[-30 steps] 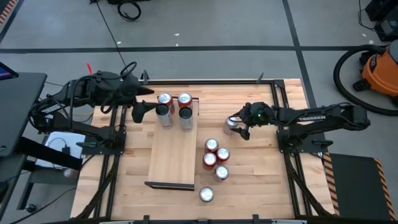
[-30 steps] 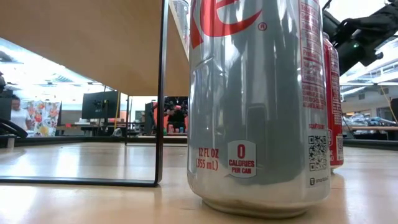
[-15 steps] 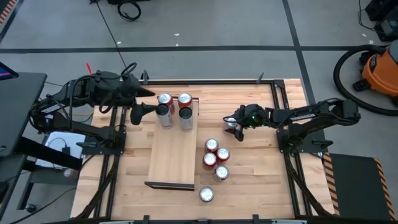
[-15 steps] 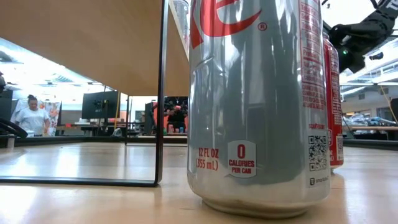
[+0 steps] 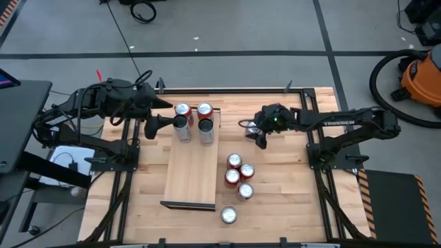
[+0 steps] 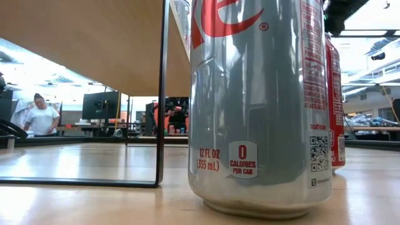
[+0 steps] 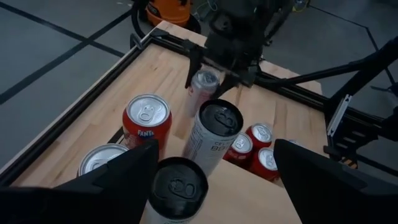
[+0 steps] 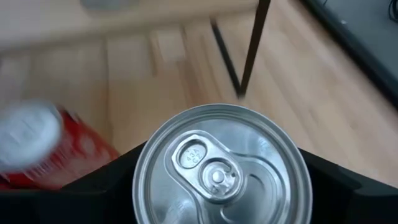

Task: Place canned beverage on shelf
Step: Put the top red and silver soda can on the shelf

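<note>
The left gripper [image 5: 153,125] hung with its dark fingers spread apart and empty, just beside the four upright cans grouped at the far end of the long pale wooden shelf board [image 5: 193,172]. Those four cans were two red cans with silver lids and two tall slim black-lidded cans [image 7: 212,134]. The shelf's long axis ran from the far edge of the table toward the near edge, with a dark raised lip at each short end.

To the right of the shelf, on the planked wooden tabletop [image 5: 282,186], stood four red cans [image 5: 238,173] in a cluster and one lone silver can [image 5: 228,215] nearest the front, all upright.

Farther right, the right gripper [image 5: 256,131] was clamped around a silver canned beverage [image 8: 221,168], held upright between its fingers, pull-tab top facing up, off to the side of the shelf's far end.

The table stood on a grey floor; an orange vacuum [image 5: 422,76] sat at the right, and a person [image 6: 41,115] stood in the distant room.
</note>
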### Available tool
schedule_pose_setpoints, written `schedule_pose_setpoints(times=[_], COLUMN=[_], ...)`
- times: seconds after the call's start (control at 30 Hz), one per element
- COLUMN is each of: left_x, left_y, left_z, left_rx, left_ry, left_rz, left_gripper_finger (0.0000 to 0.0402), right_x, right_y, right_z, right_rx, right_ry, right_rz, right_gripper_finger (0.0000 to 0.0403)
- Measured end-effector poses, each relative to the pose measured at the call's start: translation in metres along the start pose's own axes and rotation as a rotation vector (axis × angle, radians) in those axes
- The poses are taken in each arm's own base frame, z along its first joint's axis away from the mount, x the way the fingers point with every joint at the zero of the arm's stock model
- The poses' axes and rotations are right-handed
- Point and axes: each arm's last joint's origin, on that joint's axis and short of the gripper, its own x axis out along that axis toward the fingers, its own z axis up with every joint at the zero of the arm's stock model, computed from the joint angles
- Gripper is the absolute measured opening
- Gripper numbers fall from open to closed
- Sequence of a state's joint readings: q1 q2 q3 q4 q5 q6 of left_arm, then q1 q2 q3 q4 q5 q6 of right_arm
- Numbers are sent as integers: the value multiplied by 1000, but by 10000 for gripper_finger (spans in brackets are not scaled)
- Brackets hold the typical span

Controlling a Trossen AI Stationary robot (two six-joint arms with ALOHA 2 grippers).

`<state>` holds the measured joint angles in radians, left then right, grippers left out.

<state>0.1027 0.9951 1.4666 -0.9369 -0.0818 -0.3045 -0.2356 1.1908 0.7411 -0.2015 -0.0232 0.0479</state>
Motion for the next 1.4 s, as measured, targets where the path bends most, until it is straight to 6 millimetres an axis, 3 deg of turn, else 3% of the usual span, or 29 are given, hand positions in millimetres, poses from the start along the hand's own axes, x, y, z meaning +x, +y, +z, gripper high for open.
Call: schedule_pose_setpoints(times=[0.27, 0.4, 0.63, 0.83, 1.17, 1.4], left_x=[-3, -4, -3, 3, 6, 1], left_y=[-18, -23, -19, -24, -34, -42], left_z=[1, -1, 1, 0, -1, -25], left_rx=[40, 51, -136, -207, -125, -3], left_ry=[-73, -79, -101, -88, -67, 170], left_rz=[-14, -12, 37, 18, -58, -124], left_gripper_finger=[329, 329, 329, 329, 329, 329], right_x=[-35, -45, -49, -35, -7, 24], right_y=[23, 40, 80, 107, 148, 166], right_z=[57, 71, 82, 82, 109, 126], right_rx=[-47, -25, -27, -30, -31, 3], right_ry=[-34, -100, -238, -193, -196, -189], right_rz=[65, 158, 319, 346, 265, 215], right_gripper_finger=[317, 317, 318, 319, 319, 319])
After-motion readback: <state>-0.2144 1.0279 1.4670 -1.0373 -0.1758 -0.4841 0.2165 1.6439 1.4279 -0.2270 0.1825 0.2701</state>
